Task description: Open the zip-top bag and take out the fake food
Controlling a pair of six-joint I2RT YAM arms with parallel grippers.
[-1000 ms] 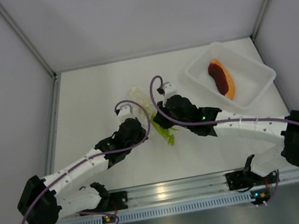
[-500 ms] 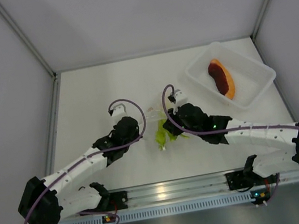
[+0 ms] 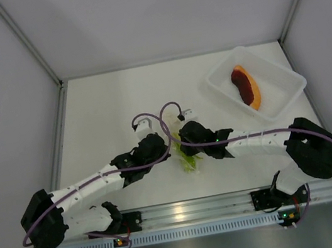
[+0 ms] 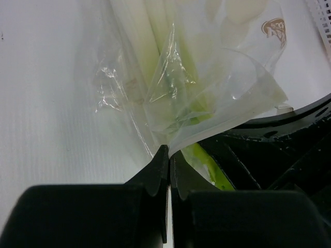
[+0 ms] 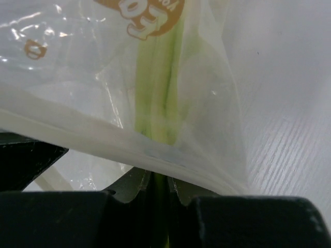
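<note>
Well, from above, half the job looks done: the wedge [image 3: 246, 87] lies free in the tray [image 3: 288, 81] at the worktop's [image 3: 106, 108] far right corner, well apart from everything else. What is left sits toward the near edge, about midway along it. There my left gripper [image 3: 169, 149] and right gripper [image 3: 183, 141] meet tip to tip over the zip-top bag [image 3: 172, 129]. A frill of green from the leafy stalk [image 3: 189, 160] shows just nearward of them.

Through my left wrist, my jaws are pressed flat together with a gathered corner of the bag [image 4: 207, 77] nipped between the tips. The plastic is clear, creased and glinting, fanning away from my pinch. The pale ribs of the stalk [image 4: 155, 31] run inside it, and a bright green leaf pokes out low, beside my other gripper's black body.

Through my right wrist, the jaws stand at a thin slit, starting to open, with the tips reaching under the bag's thick zip strip [image 5: 103, 139]. Green shows in the slit, and I cannot tell whether leaf is caught there. The stalk's yellow-green stem lies behind the plastic, so I judge it mostly still bagged: the mouth must be spread and the stalk drawn out
</note>
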